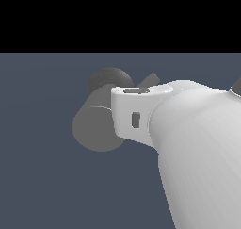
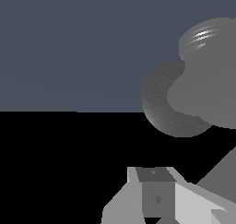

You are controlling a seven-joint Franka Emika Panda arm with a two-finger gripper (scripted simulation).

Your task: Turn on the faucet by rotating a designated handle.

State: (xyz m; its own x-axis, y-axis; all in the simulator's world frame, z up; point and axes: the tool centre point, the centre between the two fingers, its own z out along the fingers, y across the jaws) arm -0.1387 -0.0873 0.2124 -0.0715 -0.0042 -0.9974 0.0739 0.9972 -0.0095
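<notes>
The pincer (image 2: 159, 197), its spread impossible to tell, sits close beside the faucet (image 1: 96, 126) with the handle (image 1: 151, 79) just beyond it, seemingly unturned.

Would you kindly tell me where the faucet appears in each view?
Exterior view: the faucet sits left of centre, partly hidden behind the white arm.
Wrist view: the faucet fills the upper right.
Shared landmark: its flat round end face.
</notes>
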